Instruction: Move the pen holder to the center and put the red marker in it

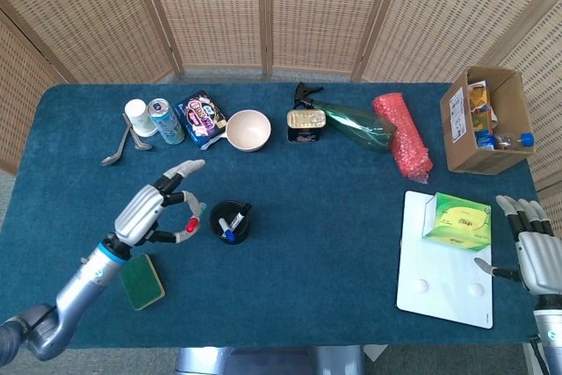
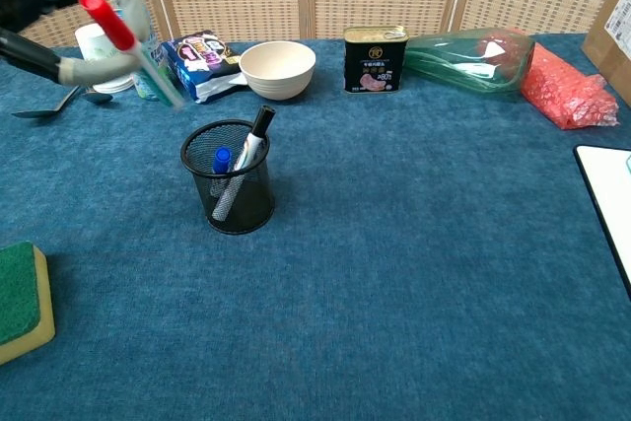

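I am gripping the red marker (image 2: 126,41) in my left hand (image 1: 149,211), tilted in the air just left of the pen holder (image 2: 229,178), which is holding a blue pen (image 2: 221,160) and a black marker (image 2: 258,125). My right hand (image 1: 532,248) is resting empty, fingers apart, partly cut off at the frame edge. The cardboard box (image 1: 486,120) is holding bottles, hard to make out.
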